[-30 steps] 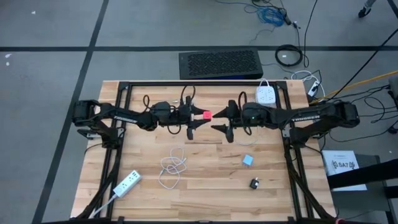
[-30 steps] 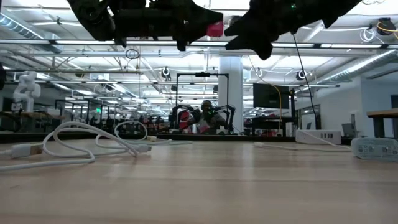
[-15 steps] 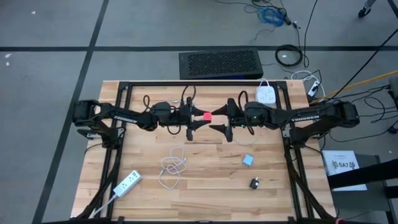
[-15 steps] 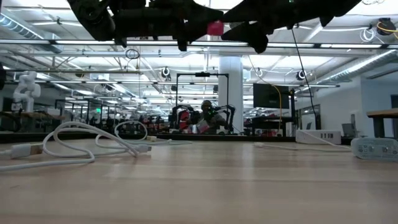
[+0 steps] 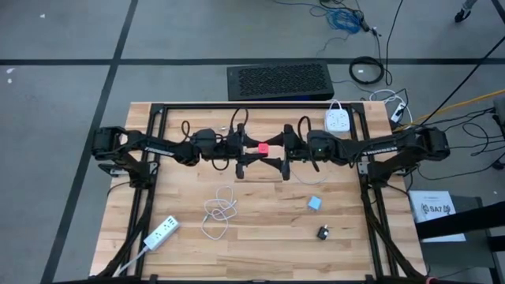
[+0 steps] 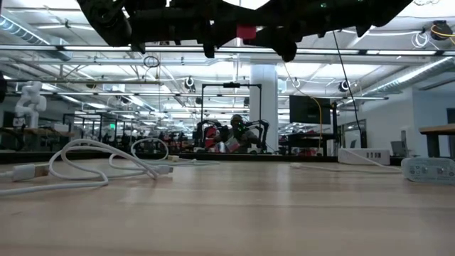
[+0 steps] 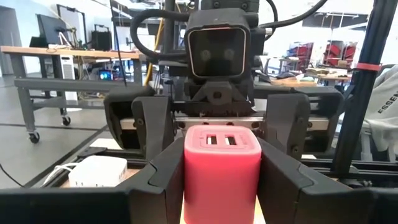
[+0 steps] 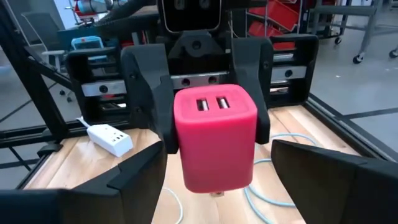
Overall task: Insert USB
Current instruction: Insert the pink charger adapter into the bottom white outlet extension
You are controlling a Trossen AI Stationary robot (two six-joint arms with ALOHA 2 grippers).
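A pink USB charger block (image 5: 261,147) with two ports on its upper face hangs in the air above the table's middle, shut in my left gripper (image 5: 256,147). In the left wrist view the charger (image 7: 222,168) sits between my left fingers. My right gripper (image 5: 273,151) is open and faces it from the table's right. Its own fingers (image 8: 140,174) stand on either side of the charger (image 8: 214,140) without touching it. In the low view the charger (image 6: 247,32) shows high up. A white USB cable (image 5: 219,211) lies coiled on the table. My left gripper pinches the charger between its two fingers, one on each opposite side wall (image 7: 189,177). The fingers come level from the table's left. The charger is lifted clear and upright, with its port face (image 7: 222,140) upward.
One white power strip (image 5: 162,233) lies near the table's near left corner. Another power strip (image 5: 339,120) sits at the far right. A small blue cube (image 5: 315,203) and a black adapter (image 5: 323,232) lie on the near right of the wood table (image 5: 260,252).
My right gripper has moved toward the table's left, toward the charger. Its open fingers now stand on either side of the block. The left gripper and the charger have stayed where they were.
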